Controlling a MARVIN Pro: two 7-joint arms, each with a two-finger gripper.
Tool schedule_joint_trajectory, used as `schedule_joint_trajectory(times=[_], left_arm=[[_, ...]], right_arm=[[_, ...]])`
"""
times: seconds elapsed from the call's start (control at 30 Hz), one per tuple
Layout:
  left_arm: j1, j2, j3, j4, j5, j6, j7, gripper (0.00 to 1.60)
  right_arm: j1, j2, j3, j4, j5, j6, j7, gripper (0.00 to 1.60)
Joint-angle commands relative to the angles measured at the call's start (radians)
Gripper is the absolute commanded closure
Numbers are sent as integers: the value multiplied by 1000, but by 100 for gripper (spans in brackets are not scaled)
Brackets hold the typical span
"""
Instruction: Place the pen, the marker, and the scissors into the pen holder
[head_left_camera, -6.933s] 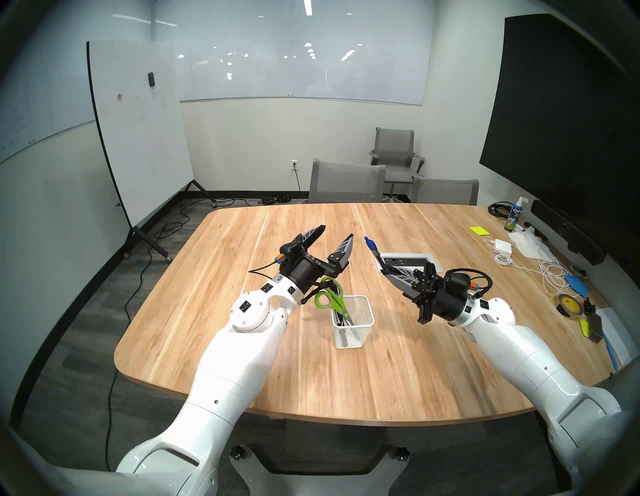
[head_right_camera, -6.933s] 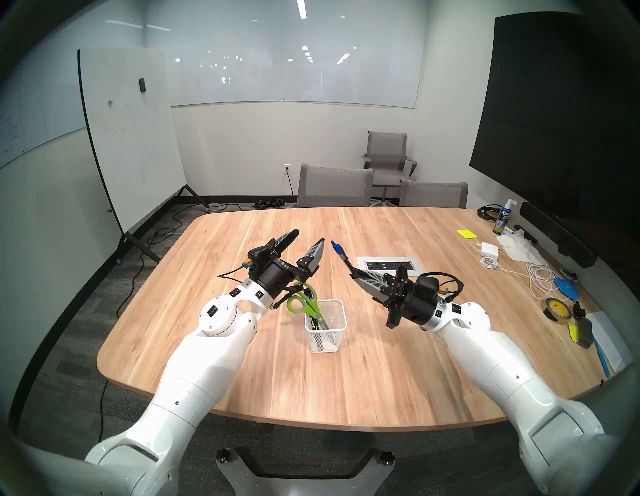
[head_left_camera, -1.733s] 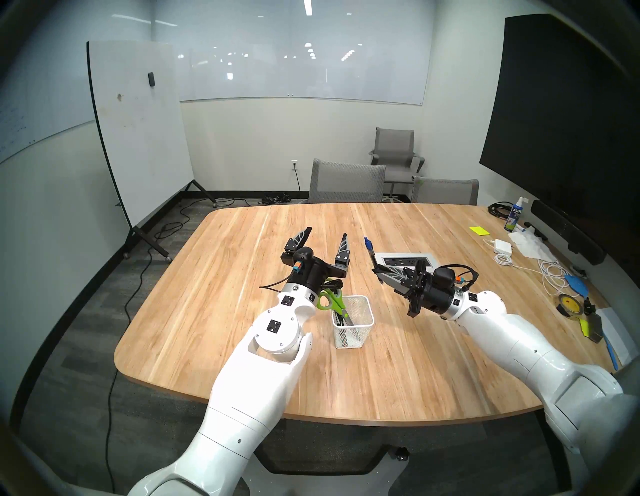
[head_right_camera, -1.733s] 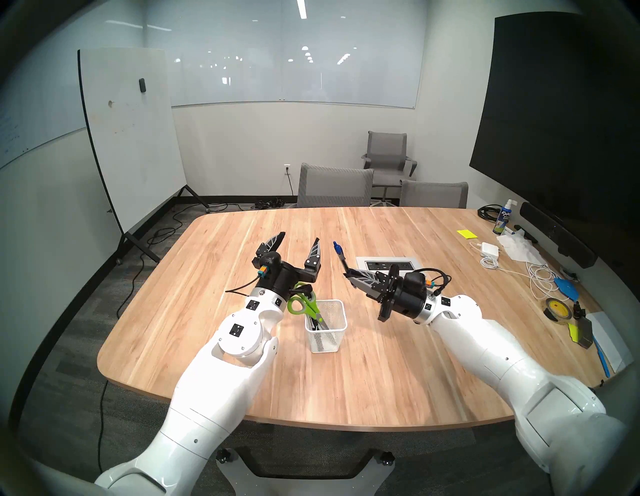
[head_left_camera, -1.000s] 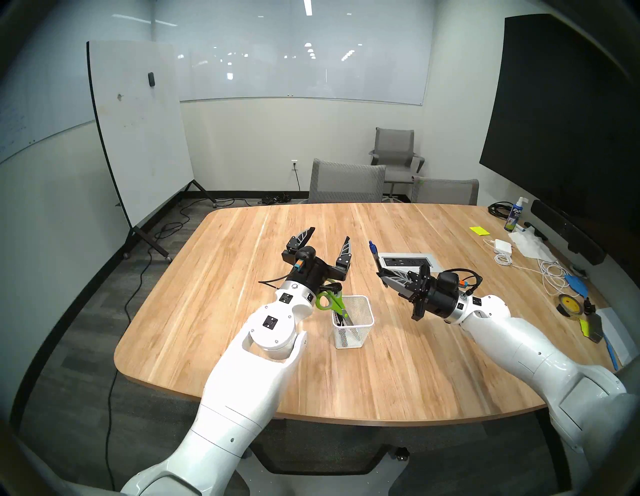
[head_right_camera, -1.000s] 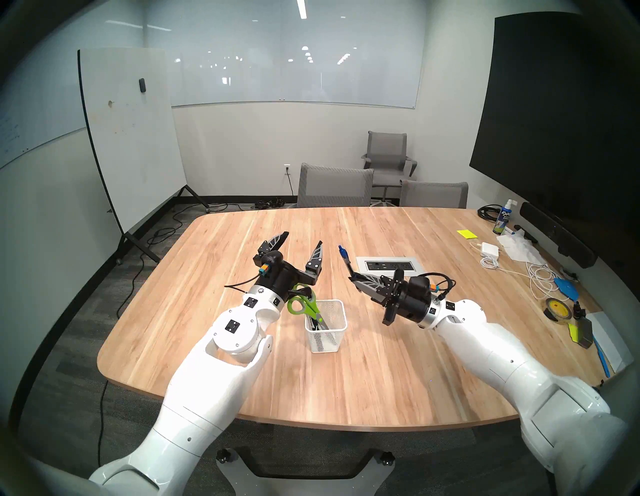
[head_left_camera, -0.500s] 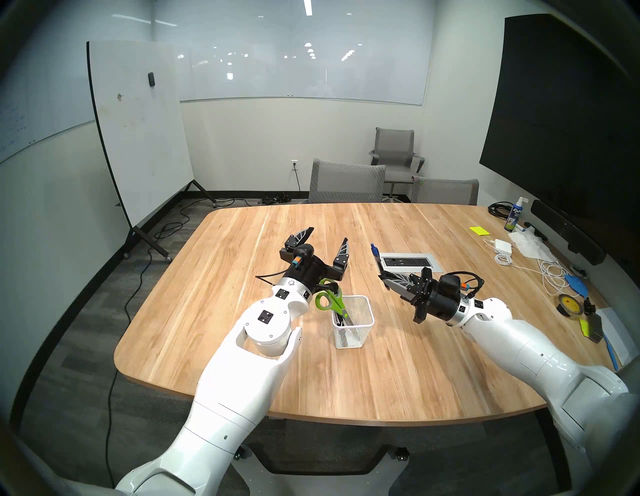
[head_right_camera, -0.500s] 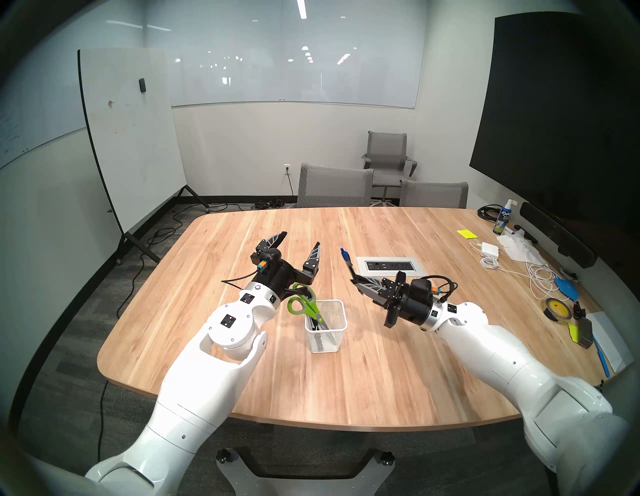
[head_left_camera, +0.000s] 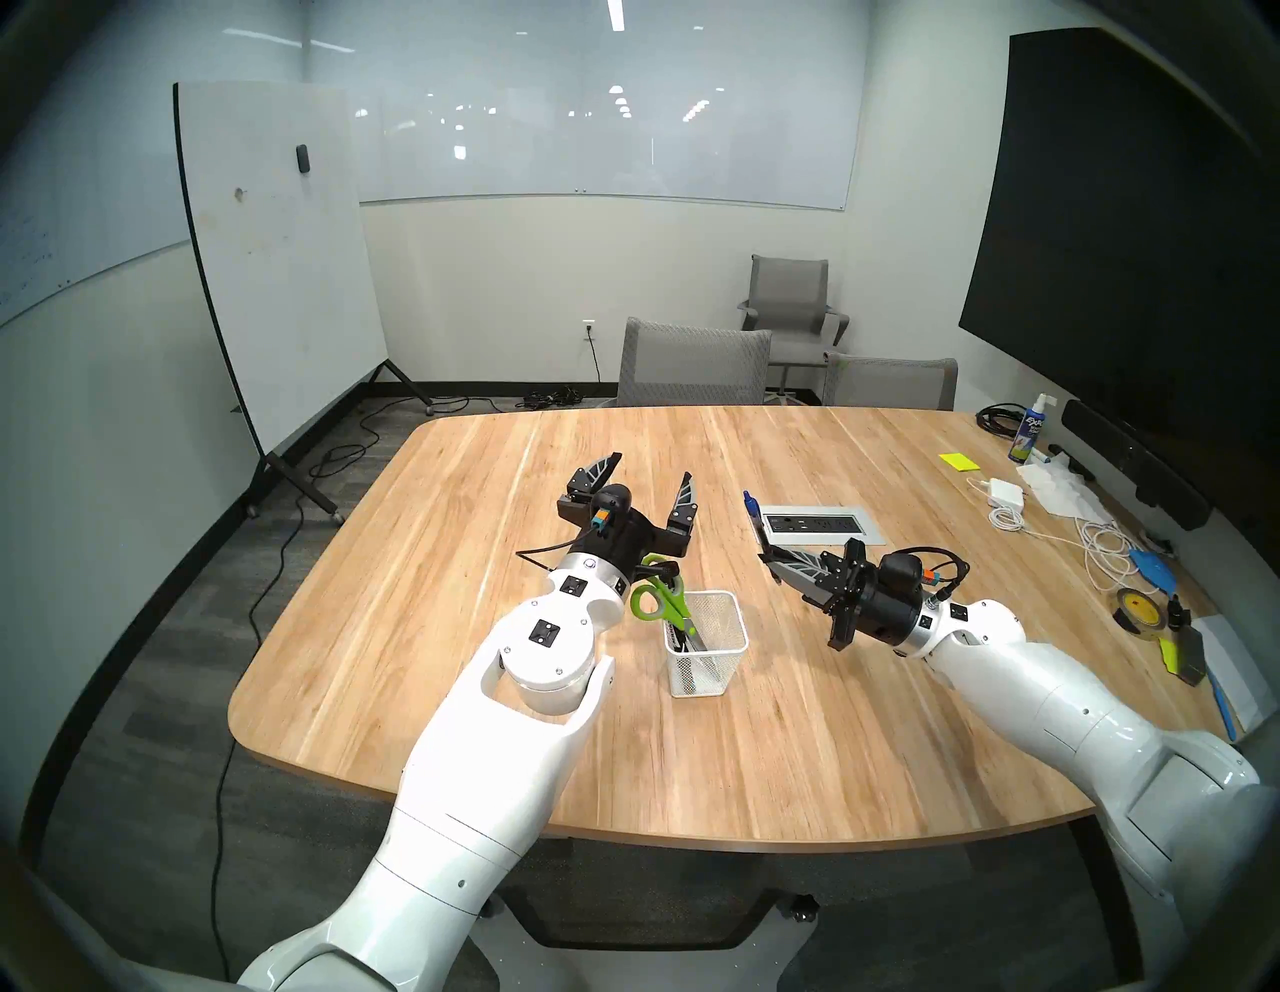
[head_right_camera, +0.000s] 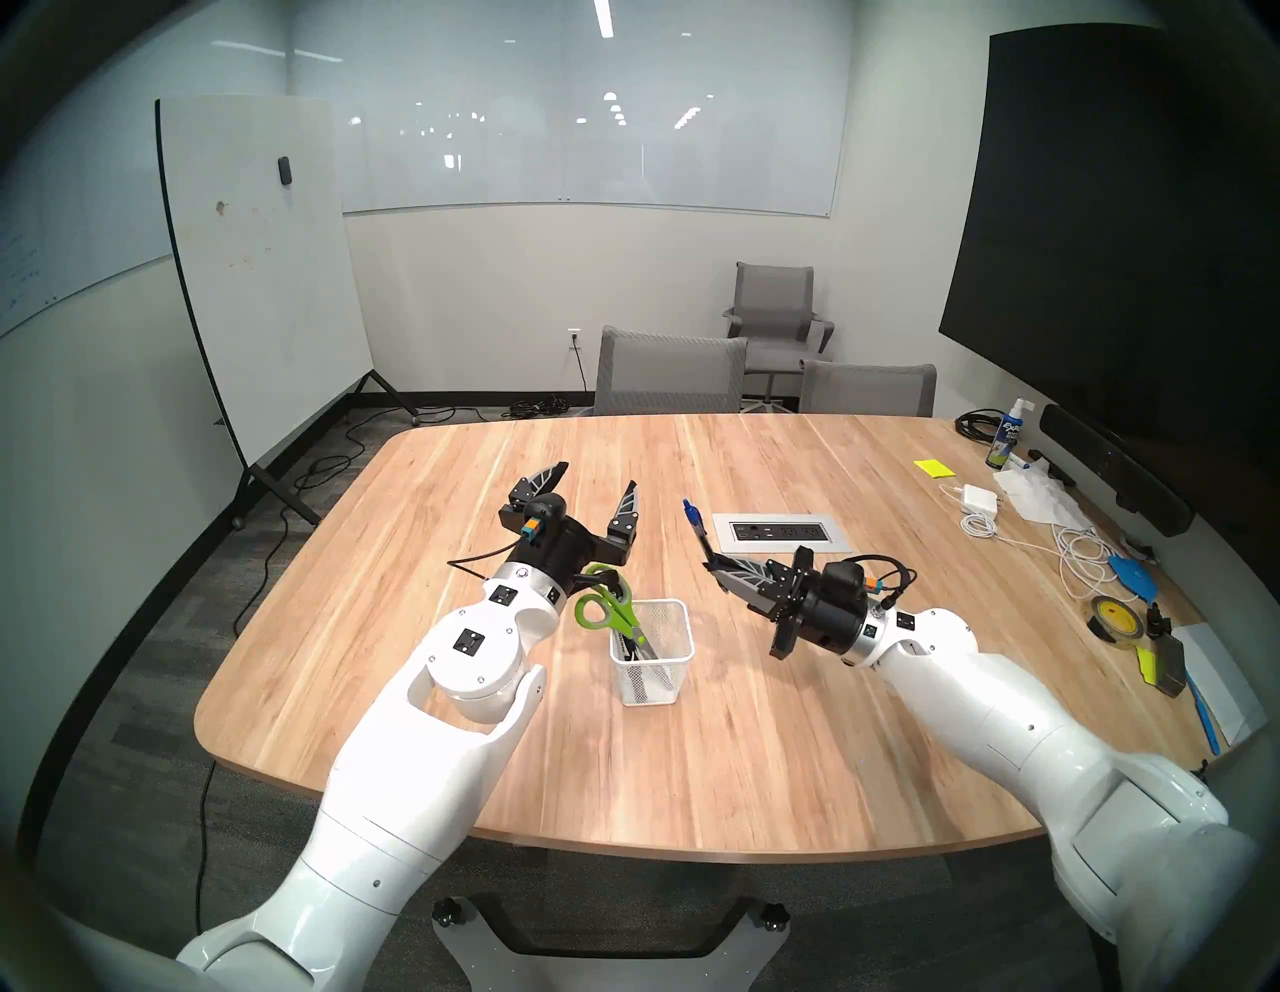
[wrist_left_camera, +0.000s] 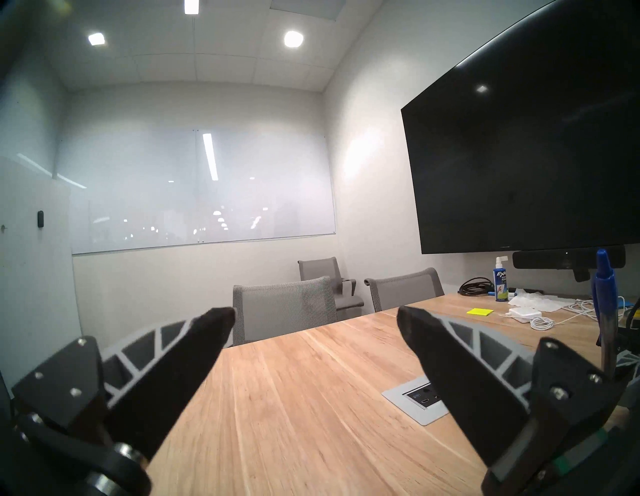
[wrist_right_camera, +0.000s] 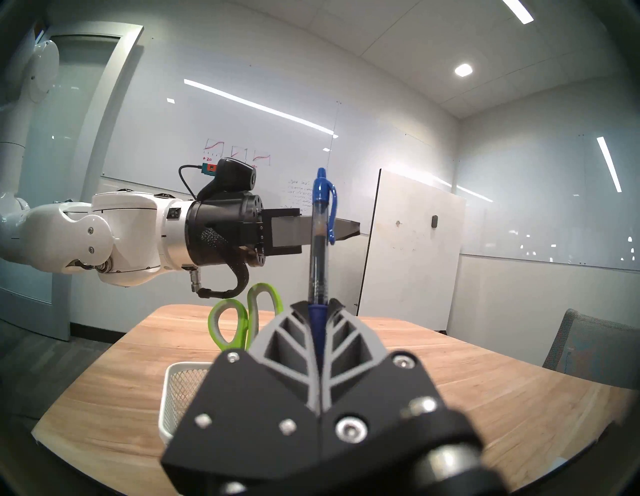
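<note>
Blue pen (wrist_right_camera: 320, 239) sits upright, clamped in the right gripper (wrist_right_camera: 318, 304), off to the right of the mesh pen holder (head_left_camera: 706, 644) with scissors (head_left_camera: 661, 603) inside; left gripper (head_left_camera: 647, 478) spread empty, so swing over the rim, tip down, then release.

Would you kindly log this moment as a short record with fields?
left gripper: open, empty, raised above the table
right gripper: shut on the pen, clip end up
pen holder: upright on the table
scissors: in the holder, green handles up
marker: dark barrel inside the holder
remaining: pen not yet in the holder
</note>
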Motion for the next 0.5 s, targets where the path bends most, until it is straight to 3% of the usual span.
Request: schedule_joint_trajectory(times=[0.0, 0.13, 0.47], left_arm=[[5, -31, 8, -32, 23, -9, 52, 0], [7, -33, 15, -44, 37, 25, 74, 0], [5, -31, 22, -46, 41, 30, 90, 0]], right_arm=[[12, 11, 0, -12, 23, -9, 104, 160], [7, 20, -3, -15, 32, -14, 104, 160], [-17, 68, -4, -37, 59, -29, 89, 160]])
